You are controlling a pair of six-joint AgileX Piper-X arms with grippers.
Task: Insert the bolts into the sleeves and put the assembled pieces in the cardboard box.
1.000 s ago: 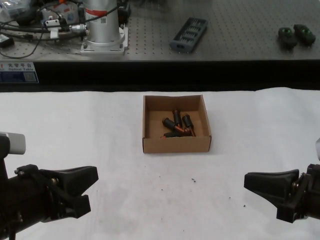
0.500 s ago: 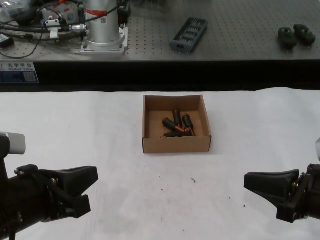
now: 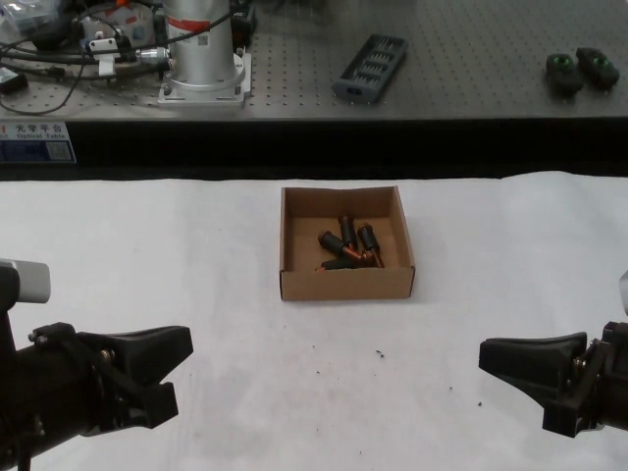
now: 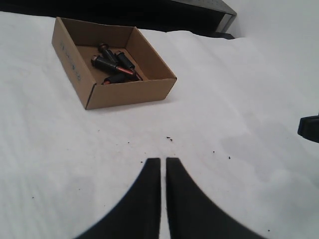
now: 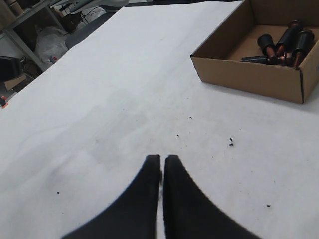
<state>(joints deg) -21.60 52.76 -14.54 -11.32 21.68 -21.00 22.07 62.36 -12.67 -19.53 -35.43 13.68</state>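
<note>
Left gripper (image 4: pixel 160 162) and right gripper (image 5: pixel 161 158): each carries two matte black fingers with flat inner faces and narrow, blunt tips, the outer edges curving outward into broad bases. In the high view, the left arm (image 3: pixel 59 392) is a black, angular body topped by a pale grey block (image 3: pixel 25 282). The right arm (image 3: pixel 589 388) is likewise black, with a pale part at its outer edge.

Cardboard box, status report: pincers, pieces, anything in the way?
Both shut, empty: left pincer, right pincer. In cardboard box: assembled pieces. On sheet before it: dark specks.
</note>
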